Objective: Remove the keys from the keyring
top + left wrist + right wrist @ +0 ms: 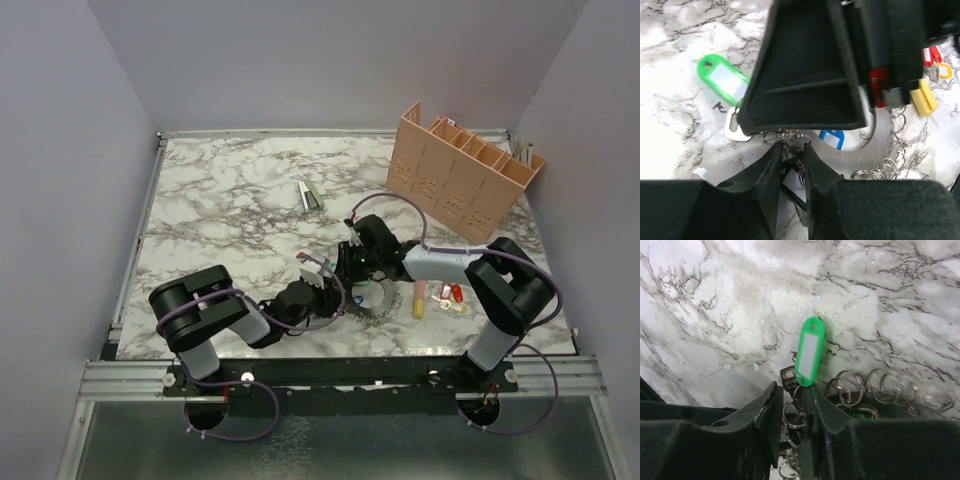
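The large grey keyring (866, 141) lies on the marble, partly covered by my grippers; it also shows in the top view (372, 300). A green-tagged key (722, 80) and a blue tag (832, 138) lie by it. My left gripper (791, 148) is nearly shut on a black-framed tag (792, 181) and thin rings. My right gripper (792, 391) is closing around a chain of small split rings (794, 417) just below the green tag (810, 351) and a black key head (788, 378). Both grippers meet tip to tip at the ring.
A bunch with red and yellow tags (441, 297) lies right of the ring. More loose split rings (867, 386) lie beside my right fingers. A peach slotted organiser (463, 170) stands at the back right. A small grey-white object (310, 194) lies mid-table.
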### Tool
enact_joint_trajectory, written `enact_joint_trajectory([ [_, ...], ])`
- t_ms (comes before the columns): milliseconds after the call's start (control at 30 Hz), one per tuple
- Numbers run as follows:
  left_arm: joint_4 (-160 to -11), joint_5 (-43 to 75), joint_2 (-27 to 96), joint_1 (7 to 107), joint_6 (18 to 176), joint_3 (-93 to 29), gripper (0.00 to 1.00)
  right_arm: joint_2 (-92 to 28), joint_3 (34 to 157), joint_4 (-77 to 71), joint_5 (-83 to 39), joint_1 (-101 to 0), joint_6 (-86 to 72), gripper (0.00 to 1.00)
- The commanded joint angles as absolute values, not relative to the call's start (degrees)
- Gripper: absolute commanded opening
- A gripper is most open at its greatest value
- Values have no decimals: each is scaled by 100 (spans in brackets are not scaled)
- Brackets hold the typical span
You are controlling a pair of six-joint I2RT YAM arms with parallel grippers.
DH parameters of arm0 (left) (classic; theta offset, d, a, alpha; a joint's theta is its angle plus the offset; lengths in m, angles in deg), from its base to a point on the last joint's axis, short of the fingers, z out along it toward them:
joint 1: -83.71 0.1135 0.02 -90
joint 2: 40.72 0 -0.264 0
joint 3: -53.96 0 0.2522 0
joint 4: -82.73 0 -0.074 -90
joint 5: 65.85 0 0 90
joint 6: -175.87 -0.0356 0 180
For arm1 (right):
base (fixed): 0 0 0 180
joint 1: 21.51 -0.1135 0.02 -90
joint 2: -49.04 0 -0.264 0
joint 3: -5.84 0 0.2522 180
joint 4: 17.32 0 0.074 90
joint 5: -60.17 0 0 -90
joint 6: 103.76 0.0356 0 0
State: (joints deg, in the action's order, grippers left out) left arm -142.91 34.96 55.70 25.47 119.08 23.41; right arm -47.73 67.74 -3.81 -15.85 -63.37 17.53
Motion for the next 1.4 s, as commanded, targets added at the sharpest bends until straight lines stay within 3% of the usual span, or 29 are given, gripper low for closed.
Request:
enact_joint_trajectory([
  [0, -14456, 3389, 5574, 2303, 11810, 2460, 24, -5131, 6882, -1000, -1138, -6245, 1875, 29],
  [167, -14758, 3572, 5491, 1851, 11483, 2557, 25, -5081, 6933, -1917, -836, -6026, 1879, 11],
  [267, -15006, 3653, 5316, 1620, 11298, 2688, 28, -4905, 7044, -2140, -820, -5975, 1596, 12],
  [367, -15401, 3703, 4864, 1603, 11188, 3028, 35, -4616, 7025, -1924, -933, -5976, 1153, 21],
  [467, -15340, 4064, 4091, 1612, 11103, 3362, 40, -4224, 6778, -1539, -1114, -5974, 615, 37],
  [633, -13878, 4698, 2831, 1889, 11165, 3463, 45, -3677, 6178, -1059, -1313, -5989, 226, 51],
  [867, -12647, 4701, 2134, 2885, 11672, 3275, 52, -3736, 6013, -1130, -1412, -6157, -209, 58],
  [1200, -12501, 4118, 2992, 3766, 11848, 2795, 54, -4577, 6478, -1051, -2638, -6843, 82, 77],
  [1367, -12499, 4055, 2975, 3880, 11896, 2856, 54, -4928, 6690, -580, -3361, -7106, -46, 79],
])
